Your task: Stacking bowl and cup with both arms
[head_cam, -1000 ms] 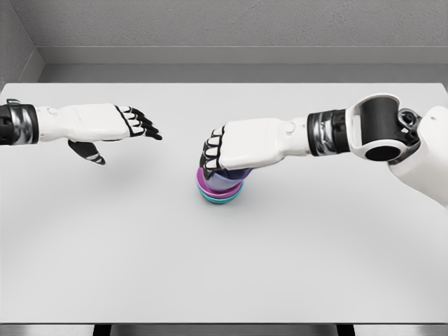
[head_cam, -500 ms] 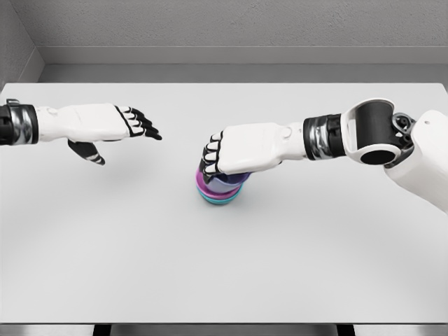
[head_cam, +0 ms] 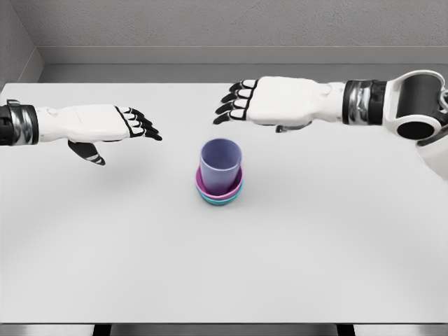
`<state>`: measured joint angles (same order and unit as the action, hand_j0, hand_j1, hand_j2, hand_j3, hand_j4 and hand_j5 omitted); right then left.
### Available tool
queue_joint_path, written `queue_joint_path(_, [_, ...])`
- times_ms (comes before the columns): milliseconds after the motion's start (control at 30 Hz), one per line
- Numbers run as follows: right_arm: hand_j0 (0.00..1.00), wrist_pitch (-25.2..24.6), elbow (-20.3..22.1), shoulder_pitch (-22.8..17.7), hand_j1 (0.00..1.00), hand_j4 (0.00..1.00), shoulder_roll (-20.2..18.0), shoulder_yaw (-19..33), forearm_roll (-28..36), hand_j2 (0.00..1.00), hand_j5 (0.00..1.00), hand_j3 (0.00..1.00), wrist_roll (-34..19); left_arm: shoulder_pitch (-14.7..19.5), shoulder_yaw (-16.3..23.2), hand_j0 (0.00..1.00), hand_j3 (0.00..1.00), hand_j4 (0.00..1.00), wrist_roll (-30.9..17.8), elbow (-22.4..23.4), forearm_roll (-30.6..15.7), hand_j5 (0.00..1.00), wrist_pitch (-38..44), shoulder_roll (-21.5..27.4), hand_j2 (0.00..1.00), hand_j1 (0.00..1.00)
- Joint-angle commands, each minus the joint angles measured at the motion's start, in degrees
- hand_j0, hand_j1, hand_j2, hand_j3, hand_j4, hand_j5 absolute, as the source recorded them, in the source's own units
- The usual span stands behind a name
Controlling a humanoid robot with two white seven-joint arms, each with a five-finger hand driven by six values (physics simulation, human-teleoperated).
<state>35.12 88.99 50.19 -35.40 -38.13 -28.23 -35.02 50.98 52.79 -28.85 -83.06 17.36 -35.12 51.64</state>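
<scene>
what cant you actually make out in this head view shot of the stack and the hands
- Inside of the purple cup: the head view sees only its rim, outer wall and part of the inner wall.
- The pink bowl and teal bowl: only their rims show, the cup hides the rest.
- Left hand: its arm is cut off by the left edge.
- Right hand: the palm faces down, hidden; its arm is cut off by the right edge.

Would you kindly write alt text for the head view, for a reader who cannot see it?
A lavender plastic cup stands upright in a magenta bowl nested in a teal bowl on a white table. The white right hand hovers open above and behind the stack; the white left hand hangs open to its left.
</scene>
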Motion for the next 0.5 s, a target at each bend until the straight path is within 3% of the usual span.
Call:
queue_joint_path(0, [1.0,-0.1,-11.8,-0.1,1.0,1.0,-0.5,7.0,0.1,1.0,1.0,1.0,0.0,-0.1,-0.1,1.0,1.0,1.0,0.0,0.0,-0.3,1.0,0.1,0.0,1.0,1.0])
queue_joint_path(100, [1.0,-0.1,-25.2,-0.2,1.0,1.0,-0.3,8.3,-0.3,1.0,1.0,1.0,0.0,-0.1,-0.1,1.0,1.0,1.0,0.0,0.0,-0.3,1.0,0.1,0.0,1.0,1.0])
queue_joint_path(167, [1.0,-0.1,-31.0,-0.3,1.0,1.0,-0.1,8.3,-3.4,1.0,1.0,1.0,0.0,-0.1,-0.1,1.0,1.0,1.0,0.0,0.0,-0.3,1.0,0.1,0.0,1.0,1.0])
queue_joint_path(233, [1.0,-0.1,-31.6,-1.1,1.0,1.0,-0.1,8.3,-4.1,1.0,1.0,1.0,0.0,0.0,-0.1,1.0,1.0,1.0,0.0,0.1,-0.4,1.0,0.1,0.1,1.0,1.0])
queue_joint_path(333, [1.0,-0.1,-31.6,-1.5,1.0,1.0,-0.1,8.4,-4.0,1.0,1.0,1.0,0.0,0.0,-0.2,1.0,1.0,1.0,0.1,6.3,-0.7,1.0,0.1,-0.1,1.0,1.0])
queue_joint_path(467, [1.0,-0.1,-31.6,-1.4,1.0,1.0,-0.3,8.8,-3.9,1.0,1.0,1.0,0.0,0.0,-0.2,1.0,1.0,1.0,0.1,6.2,-0.7,1.0,0.1,0.0,1.0,1.0])
